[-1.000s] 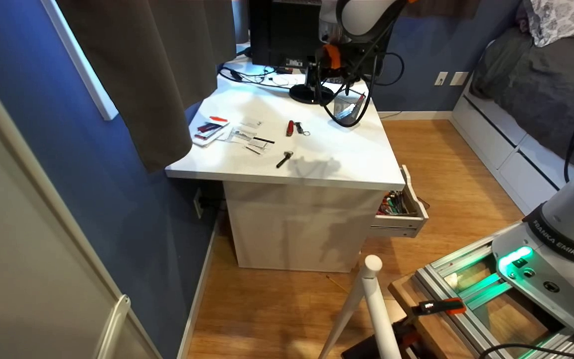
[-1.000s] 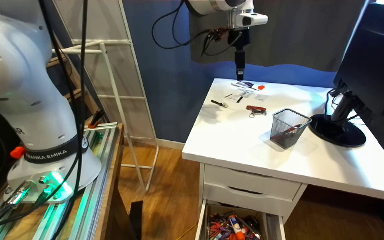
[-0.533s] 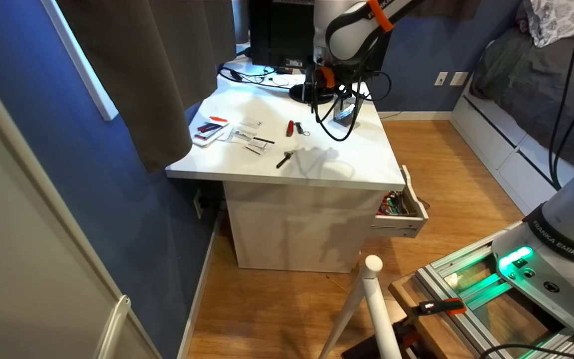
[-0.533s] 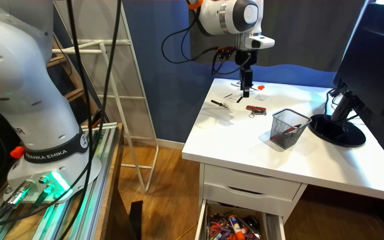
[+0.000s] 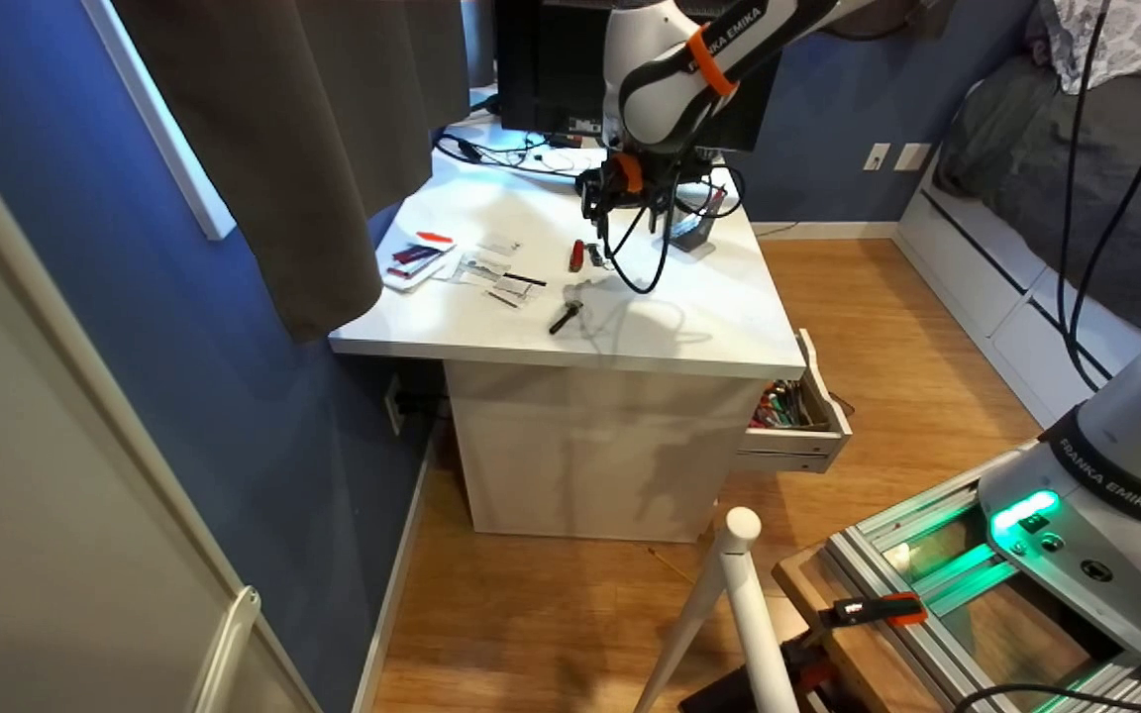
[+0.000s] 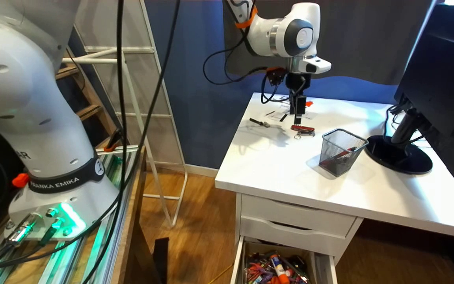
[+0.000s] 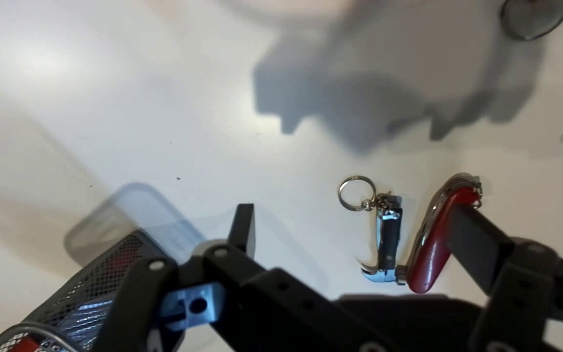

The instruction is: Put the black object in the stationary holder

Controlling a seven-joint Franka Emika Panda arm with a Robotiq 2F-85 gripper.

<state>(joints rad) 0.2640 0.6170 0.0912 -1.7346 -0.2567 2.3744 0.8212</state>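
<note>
The stationary holder (image 6: 341, 156) is a grey wire-mesh cup with a squarish mouth, upright on the white desk with a red item inside. It shows at lower left in the wrist view (image 7: 110, 274) and partly behind cables in an exterior view (image 5: 694, 230). A small black hammer-shaped tool (image 7: 389, 234) with a key ring lies beside a red pocket knife (image 7: 435, 244). A black-handled item (image 5: 565, 318) lies nearer that desk edge; which black thing is meant is unclear. My gripper (image 7: 355, 215) is open and empty above the tool and knife, one finger overlapping the knife in view.
A monitor (image 6: 440, 94) on a flat black round base (image 6: 402, 156) stands behind the holder. Cards and small packets (image 5: 491, 272) lie at the desk's wall side. An open drawer (image 6: 284, 268) full of stationery is below. Cables hang from the arm.
My gripper has come down towards the desk and moved to above the red knife and black tool. The objects on the desk have not moved.
</note>
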